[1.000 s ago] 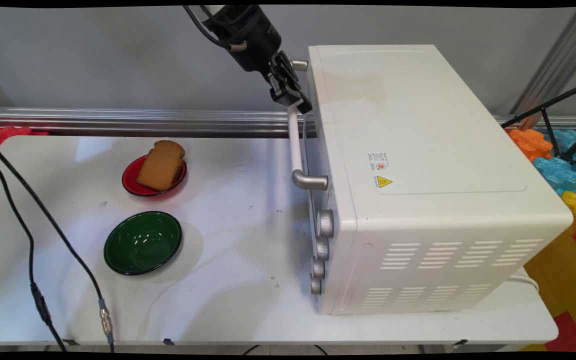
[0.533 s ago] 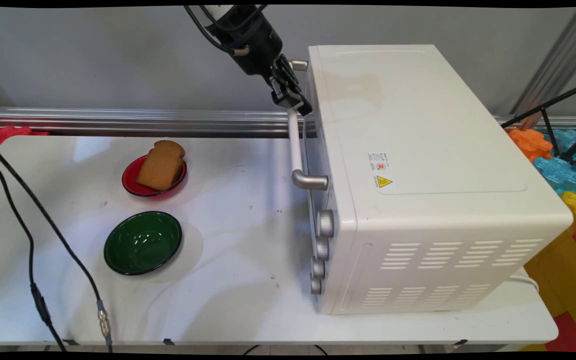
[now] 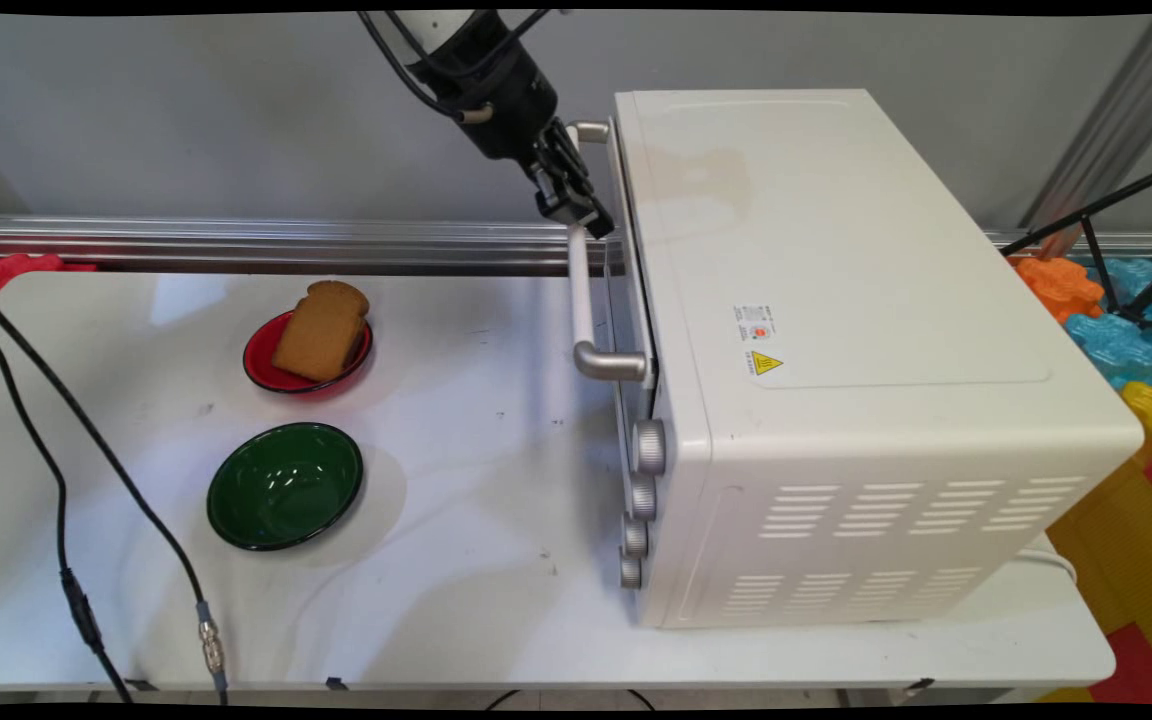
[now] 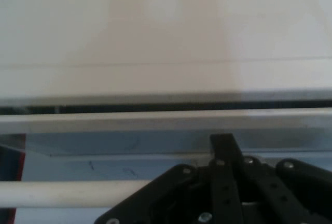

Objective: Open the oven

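While clamped on the oven door handle near its far end, tool grips a stiff, smooth bar; toaster oven, bulky, stands on surface, door ajar; bar's middle suits hold.

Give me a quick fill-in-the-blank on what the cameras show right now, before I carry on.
1. The black two-finger pincer is shut on the white bar handle of the ____ 's door.
2. The slice of brown toast lies on the ____ round plate.
3. The dark ____ glossy bowl holds nothing.
4. Four silver knobs stand in a row below the ____.

Missing words: oven; red; green; handle
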